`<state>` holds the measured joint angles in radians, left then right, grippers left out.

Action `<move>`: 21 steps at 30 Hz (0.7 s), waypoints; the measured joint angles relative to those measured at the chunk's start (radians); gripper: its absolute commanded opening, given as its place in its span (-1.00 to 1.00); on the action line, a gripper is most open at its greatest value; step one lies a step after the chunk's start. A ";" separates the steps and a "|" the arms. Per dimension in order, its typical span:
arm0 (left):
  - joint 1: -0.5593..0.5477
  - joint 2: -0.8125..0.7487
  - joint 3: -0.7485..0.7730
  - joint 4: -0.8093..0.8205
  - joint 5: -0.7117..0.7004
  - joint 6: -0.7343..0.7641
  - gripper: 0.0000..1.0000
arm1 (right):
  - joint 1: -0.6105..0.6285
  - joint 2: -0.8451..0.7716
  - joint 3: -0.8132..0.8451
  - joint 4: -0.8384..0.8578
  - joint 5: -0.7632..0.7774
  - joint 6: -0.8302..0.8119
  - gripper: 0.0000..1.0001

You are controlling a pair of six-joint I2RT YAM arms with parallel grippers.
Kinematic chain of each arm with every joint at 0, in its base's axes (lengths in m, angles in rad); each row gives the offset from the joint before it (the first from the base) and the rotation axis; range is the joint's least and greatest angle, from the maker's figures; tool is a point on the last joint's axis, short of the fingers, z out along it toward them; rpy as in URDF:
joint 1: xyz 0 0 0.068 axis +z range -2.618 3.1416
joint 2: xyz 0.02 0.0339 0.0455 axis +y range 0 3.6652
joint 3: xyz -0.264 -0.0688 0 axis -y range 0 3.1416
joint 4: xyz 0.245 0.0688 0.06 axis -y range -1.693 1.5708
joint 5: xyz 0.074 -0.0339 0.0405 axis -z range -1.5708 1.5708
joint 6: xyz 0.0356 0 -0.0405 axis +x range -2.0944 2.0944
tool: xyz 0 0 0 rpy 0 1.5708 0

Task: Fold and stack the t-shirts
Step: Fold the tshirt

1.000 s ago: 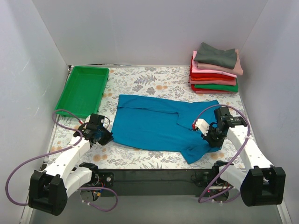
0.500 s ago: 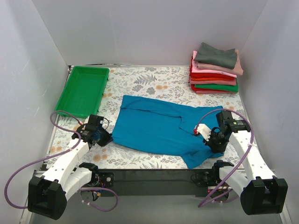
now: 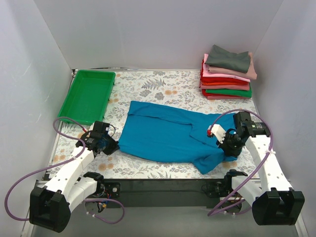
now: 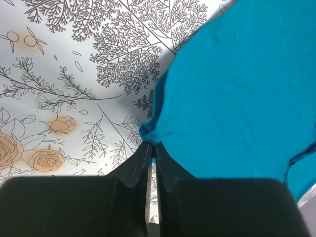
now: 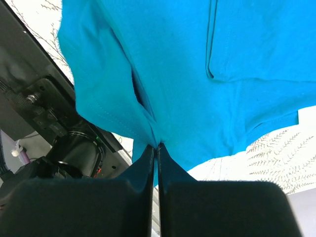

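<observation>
**Progress well along, teal t-shirt (image 3: pixel 163 136) not yet fully folded**

Far left: green tray (image 3: pixel 74 106), well apart from the cloth, no part in the job. Near left: left gripper (image 4: pixel 151 146) low over the floral table cover (image 4: pixel 59 74), fingers pressed together, pinching the near left corner of the teal t-shirt at its hem. Centre: spread crosswise over the table, one layer for most of its width, the far long side already folded inward. Near right: right gripper (image 5: pixel 156 146) likewise clamped tight, nipping a bunched edge of the same shirt beside a sleeve, with the cloth lifted off the surface there and hanging close to the table's front edge. Far right corner: stack of folded t-shirts (image 3: pixel 227 79), grey on top, then pink, red and green, well apart from the teal one. Judged done: those folded pieces. Judged left: folding the teal shirt further, held at both ends, then setting it on the stack.
</observation>
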<state>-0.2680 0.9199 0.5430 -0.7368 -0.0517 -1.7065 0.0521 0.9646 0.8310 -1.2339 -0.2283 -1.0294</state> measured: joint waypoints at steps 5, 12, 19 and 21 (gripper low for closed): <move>0.000 0.000 0.015 -0.003 0.000 0.000 -1.00 | -0.003 0.003 0.013 -0.018 -0.026 -0.012 -0.97; 0.000 0.000 0.023 -0.003 0.000 0.000 -1.00 | -0.004 0.007 -0.061 -0.025 -0.039 -0.027 -0.97; 0.000 0.000 0.023 -0.003 0.000 0.001 -1.00 | -0.005 0.100 -0.102 -0.023 -0.063 -0.032 -0.80; 0.000 0.000 0.023 -0.003 0.000 0.001 -1.00 | -0.005 0.116 -0.102 -0.020 -0.066 -0.031 -0.76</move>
<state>-0.2680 0.9199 0.5659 -0.7395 -0.0513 -1.7058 0.0475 1.0809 0.7288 -1.2541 -0.2947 -1.0607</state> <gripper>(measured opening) 0.021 0.103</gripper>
